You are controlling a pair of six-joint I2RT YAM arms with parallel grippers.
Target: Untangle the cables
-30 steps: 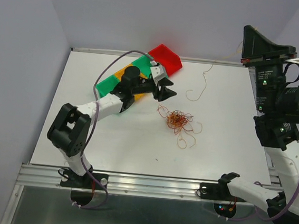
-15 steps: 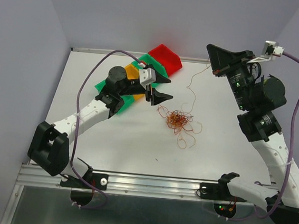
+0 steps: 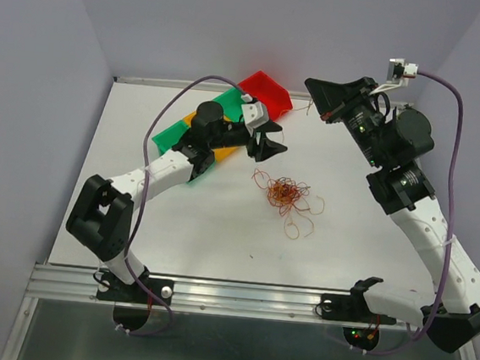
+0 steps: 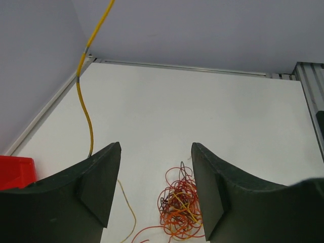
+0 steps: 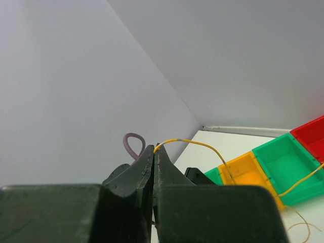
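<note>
White table, matt, with pale lilac walls at back and sides. Row of four open bins set diagonally at far left of table: end green bin, orange bin, second green bin, red bin farthest back. Aluminium rail along near edge.

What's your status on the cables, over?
Left gripper open, facing the tangle. Right gripper shut on one yellow wire, held high. Bins off to side, nothing blocking.
</note>
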